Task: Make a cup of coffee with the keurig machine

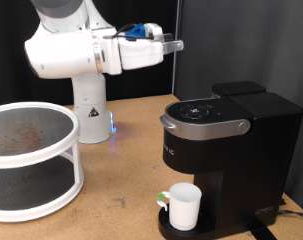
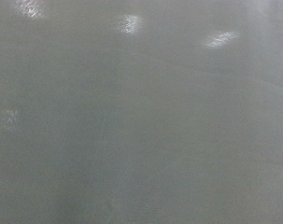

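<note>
The glossy white cup (image 1: pixel 183 206) stands on the round drip tray of the boxy matte black keurig machine (image 1: pixel 223 150), at 5 o'clock on the table (image 1: pixel 126 150). The gripper (image 1: pixel 173 43) hangs at 12 o'clock, its spread impossible to tell. The wrist view shows only blurred grey.

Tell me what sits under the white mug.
The white mug stands on the Keurig machine's round drip tray, below the brew head. The mug hides most of the tray's surface.
</note>
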